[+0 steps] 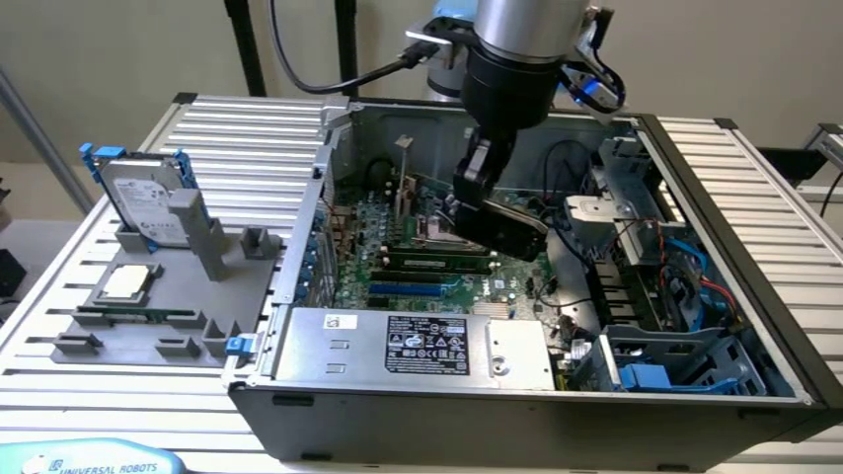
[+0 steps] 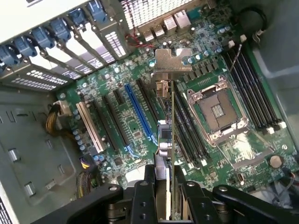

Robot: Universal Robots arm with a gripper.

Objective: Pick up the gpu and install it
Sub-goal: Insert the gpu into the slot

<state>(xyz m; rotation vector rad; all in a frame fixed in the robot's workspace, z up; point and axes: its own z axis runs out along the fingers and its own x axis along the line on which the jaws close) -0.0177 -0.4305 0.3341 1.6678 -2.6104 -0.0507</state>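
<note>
The gpu (image 2: 173, 135) is seen edge-on in the wrist view, a thin card with its silver bracket (image 2: 172, 60) at the far end. My gripper (image 2: 169, 189) is shut on it, the black fingers (image 2: 149, 186) pressing on both faces. The card hangs above the green motherboard (image 2: 117, 121), over the ground between the blue slot (image 2: 138, 114) and the memory slots. In the exterior view the gripper (image 1: 477, 193) is inside the open computer case (image 1: 698, 178), holding the gpu (image 1: 511, 229), which looks dark and tilted above the motherboard (image 1: 402, 272).
An open processor socket (image 2: 217, 109) lies beside the card. A power supply (image 1: 421, 341) sits at the case's front, with cables and drive bays (image 1: 658, 296) at the exterior view's right. Outside, a grey fixture (image 1: 197, 257) holds a hard drive (image 1: 138, 197) and a processor chip (image 1: 125, 281).
</note>
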